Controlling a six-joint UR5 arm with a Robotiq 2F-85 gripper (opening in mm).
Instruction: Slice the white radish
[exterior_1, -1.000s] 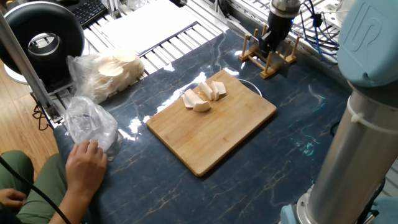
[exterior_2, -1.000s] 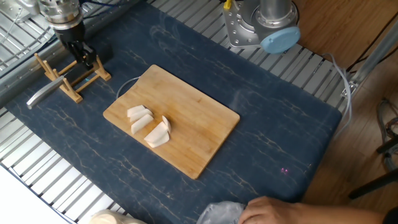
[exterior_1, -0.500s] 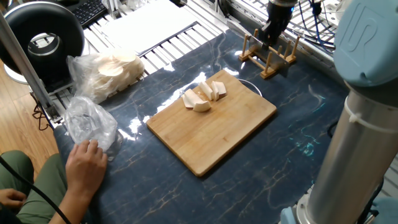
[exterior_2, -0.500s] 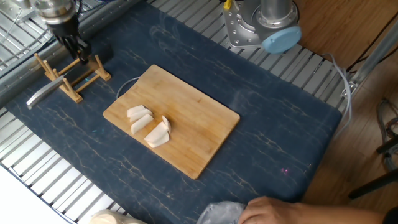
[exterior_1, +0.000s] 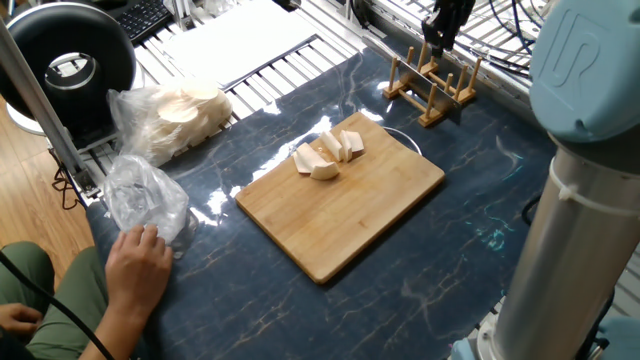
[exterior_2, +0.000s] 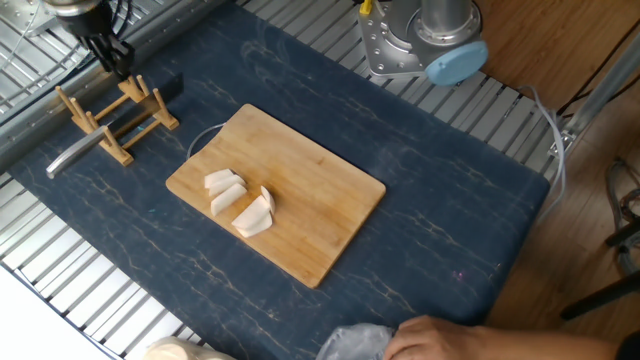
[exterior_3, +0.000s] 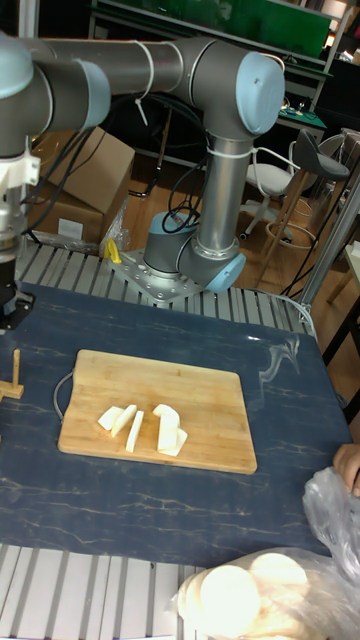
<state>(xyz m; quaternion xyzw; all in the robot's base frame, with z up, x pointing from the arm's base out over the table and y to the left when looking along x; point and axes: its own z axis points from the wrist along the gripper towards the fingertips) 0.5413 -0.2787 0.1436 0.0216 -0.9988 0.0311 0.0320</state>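
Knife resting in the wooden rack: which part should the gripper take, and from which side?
Take the knife by its silver handle, coming straight down from above. It lies level across the wooden rack, the handle sticking out past the uprights at one end and the bare blade at the other, so only the top is open.

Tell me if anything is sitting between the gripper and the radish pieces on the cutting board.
Nothing visible blocks the way. The gripper hangs above the wooden rack; bare mat and board lie between that and the radish pieces on the cutting board.

Cutting board on blue table
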